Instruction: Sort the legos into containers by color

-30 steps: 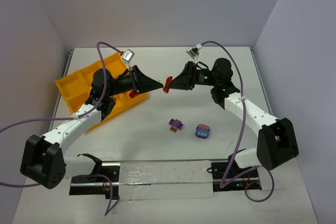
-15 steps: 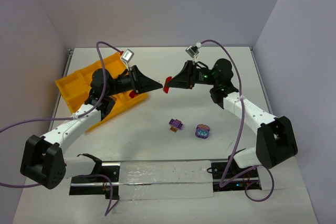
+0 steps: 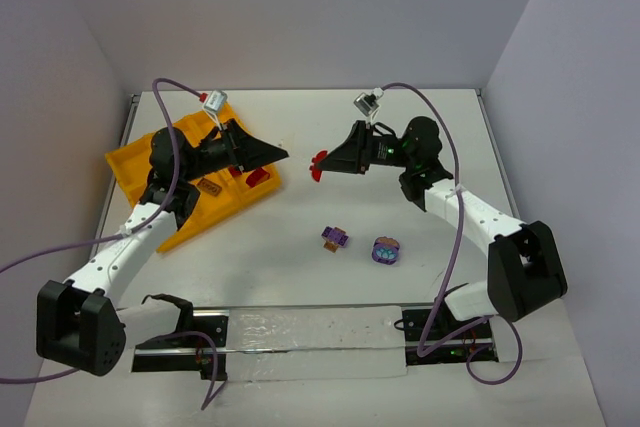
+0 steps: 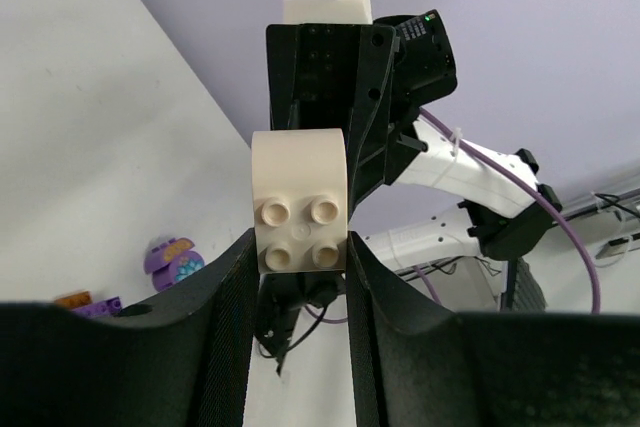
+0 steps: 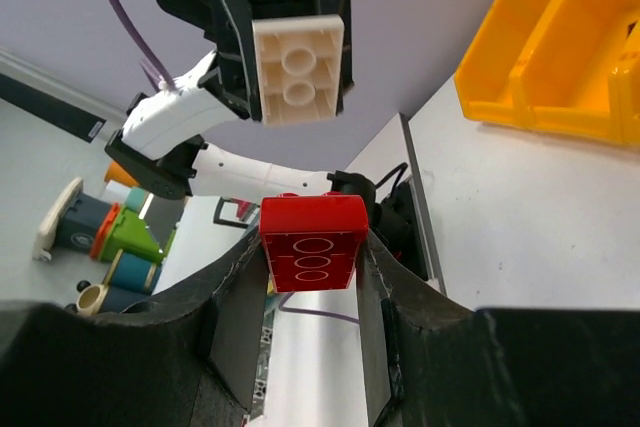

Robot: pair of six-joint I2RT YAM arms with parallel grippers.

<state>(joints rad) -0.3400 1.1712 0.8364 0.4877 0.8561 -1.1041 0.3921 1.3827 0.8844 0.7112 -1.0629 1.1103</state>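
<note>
My left gripper (image 3: 278, 155) is shut on a white brick (image 4: 300, 202) and hovers over the right corner of the yellow-orange tray (image 3: 140, 162). My right gripper (image 3: 322, 161) is shut on a red brick (image 5: 312, 243), also seen from above (image 3: 319, 163), held in the air a short gap to the right of the left gripper. The white brick also shows in the right wrist view (image 5: 297, 69). A red piece (image 3: 258, 178) lies in a tray cell near its right corner. Two purple legos (image 3: 335, 238) (image 3: 386, 250) lie on the table in front.
The tray (image 5: 560, 57) sits tilted at the back left of the white table. A metal rail (image 3: 300, 332) runs along the near edge between the arm bases. Walls close the table at the back and sides.
The grippers were almost touching around the red brick. My left gripper has pulled back left over the tray with the white brick. The right gripper has barely moved.
</note>
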